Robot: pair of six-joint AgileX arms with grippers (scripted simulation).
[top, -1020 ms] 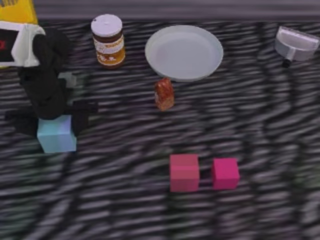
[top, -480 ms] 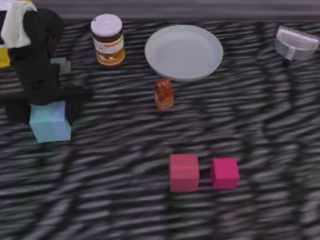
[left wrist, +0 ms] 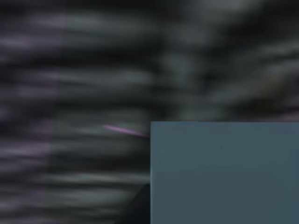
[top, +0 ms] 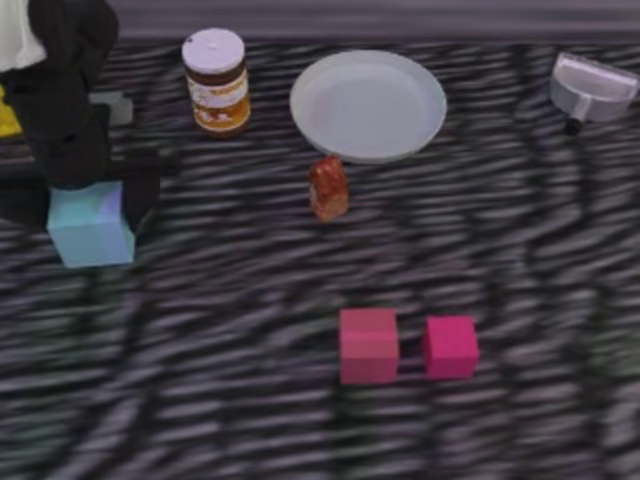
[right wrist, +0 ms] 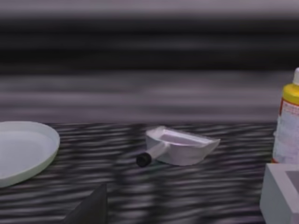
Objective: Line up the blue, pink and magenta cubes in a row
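- Top view: the left end effector (top: 88, 195) hangs at the far left of the bench (top: 250, 400), its black fingers closed against the sides of the blue cube (top: 90, 225), which it grips
- The black arm runs from that cube up to the top left corner of the view
- The pink cube (top: 368, 345) sits on the bench right of the middle, towards the near edge, and the magenta cube (top: 450, 346) stands just beside it on its right with a narrow gap between; the two are level with each other
- The blue cube is well apart from that pair, far to their left and further back
- A small orange-brown figure (top: 328, 187) stands upright near the middle, just in front of a white plate (top: 368, 104)
- A jar with a white lid (top: 215, 80) stands left of the plate, and a white scoop with a dark handle tip (top: 592, 88) lies at the far right corner
- The right arm is nowhere in this view
- Left wrist view: one flat face of the blue cube (left wrist: 224, 172) fills a corner of the picture, right up against the camera, with the striped bench (left wrist: 74, 116) blurred behind it
- Right wrist view: the white scoop (right wrist: 180, 147) lies on the bench with the plate rim (right wrist: 23, 149) to one side and a yellow-capped bottle (right wrist: 289, 123) to the other; a pale grey block (right wrist: 280, 193) shows at the edge; whether the right end effector is open or closed I cannot tell
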